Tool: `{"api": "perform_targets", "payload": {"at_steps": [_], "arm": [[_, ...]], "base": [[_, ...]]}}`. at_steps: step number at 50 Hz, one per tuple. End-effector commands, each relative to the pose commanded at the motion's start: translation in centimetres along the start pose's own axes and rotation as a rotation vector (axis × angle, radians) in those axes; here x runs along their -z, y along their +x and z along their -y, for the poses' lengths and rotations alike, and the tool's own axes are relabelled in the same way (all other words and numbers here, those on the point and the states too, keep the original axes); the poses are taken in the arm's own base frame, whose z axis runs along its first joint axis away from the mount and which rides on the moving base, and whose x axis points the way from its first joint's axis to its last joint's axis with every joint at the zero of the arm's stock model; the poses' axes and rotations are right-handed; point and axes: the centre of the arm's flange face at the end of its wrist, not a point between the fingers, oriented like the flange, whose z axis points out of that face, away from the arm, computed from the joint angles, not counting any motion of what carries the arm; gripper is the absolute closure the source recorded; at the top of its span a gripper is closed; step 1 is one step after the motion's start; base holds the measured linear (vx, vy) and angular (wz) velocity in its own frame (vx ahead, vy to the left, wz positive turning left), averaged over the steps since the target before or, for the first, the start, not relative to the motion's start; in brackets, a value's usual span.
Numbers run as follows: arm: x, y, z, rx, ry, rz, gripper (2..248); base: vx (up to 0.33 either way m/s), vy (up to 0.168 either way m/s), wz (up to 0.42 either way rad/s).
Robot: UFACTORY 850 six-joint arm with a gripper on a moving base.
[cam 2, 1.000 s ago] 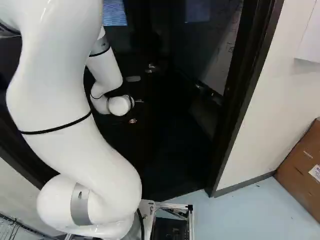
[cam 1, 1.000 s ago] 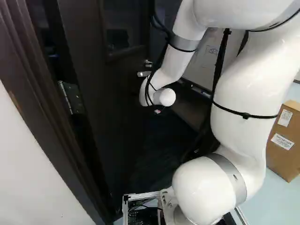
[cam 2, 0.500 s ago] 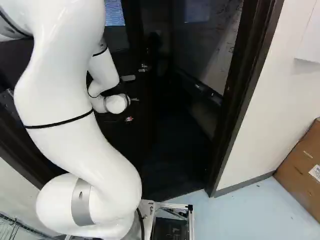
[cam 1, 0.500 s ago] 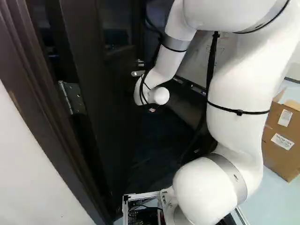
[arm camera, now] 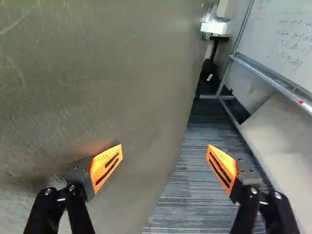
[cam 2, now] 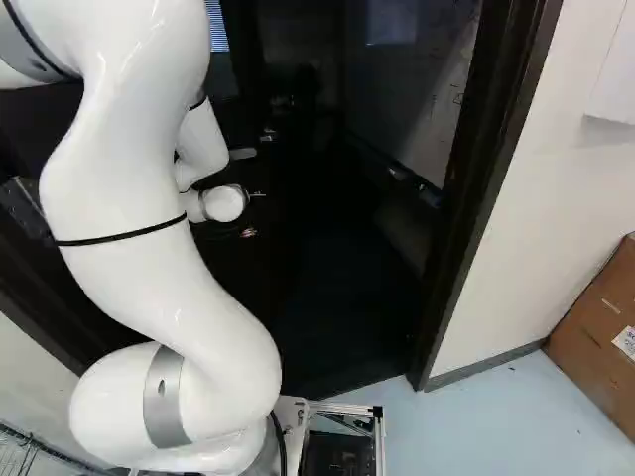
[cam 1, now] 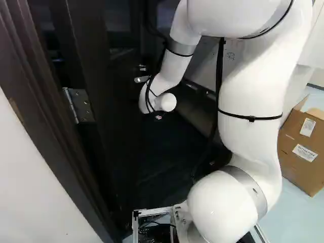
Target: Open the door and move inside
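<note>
Jaws spread wide with nothing gripped, the black gripper (cam 1: 158,117) reaches past the dark door (arm camera: 107,87) in an office doorway. The door's broad face rises beside one orange-padded finger (arm camera: 106,165) and runs ahead of it; whether the two touch cannot be told. Its far edge passes between the fingers, while the other finger (arm camera: 222,168) stands on the side away from the door, over striped carpet (arm camera: 187,195). In the left base view, the door angles inward from a metal hinge (cam 1: 80,105) on its dark frame (cam 1: 43,116), and a silver handle (cam 1: 142,79) shows close by the wrist of the white arm (cam 1: 253,91). Beyond the door's edge, the wrist view takes in a whiteboard (arm camera: 287,44) covered in handwriting, a ledge (arm camera: 278,82) along its lower side and a red item (arm camera: 301,102) on that ledge. Outside the doorway, a cardboard box (cam 1: 301,152) with white labels sits at the right of the left base view, on a pale blue floor (cam 2: 476,421), near the white wall (cam 2: 526,228) seen in the right base view.
</note>
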Motion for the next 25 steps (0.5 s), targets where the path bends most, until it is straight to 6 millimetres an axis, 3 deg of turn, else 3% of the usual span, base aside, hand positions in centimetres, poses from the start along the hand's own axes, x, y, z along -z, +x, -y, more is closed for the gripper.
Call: {"api": "perform_targets", "payload": {"at_steps": [25], "arm": [[-2.5, 0.8, 2.9, 0.062, 0.091, -0.014, 3]], "base": [[0.000, 0.000, 0.000]]}}
